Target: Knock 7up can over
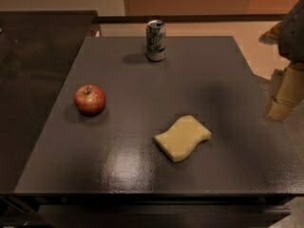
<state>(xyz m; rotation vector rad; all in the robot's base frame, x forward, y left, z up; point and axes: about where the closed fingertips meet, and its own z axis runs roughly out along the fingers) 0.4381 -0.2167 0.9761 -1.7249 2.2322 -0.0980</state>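
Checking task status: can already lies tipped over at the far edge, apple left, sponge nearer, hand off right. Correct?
No. The camera view shows the can standing upright at the far edge, not tipped. The apple left, sponge nearer and hand off right are correct.

7up can [156,40]: one
apple [89,99]: one
sponge [182,137]: one
table [142,175]: one
gripper [283,102]: one, hanging off the table's right side, well apart from all three
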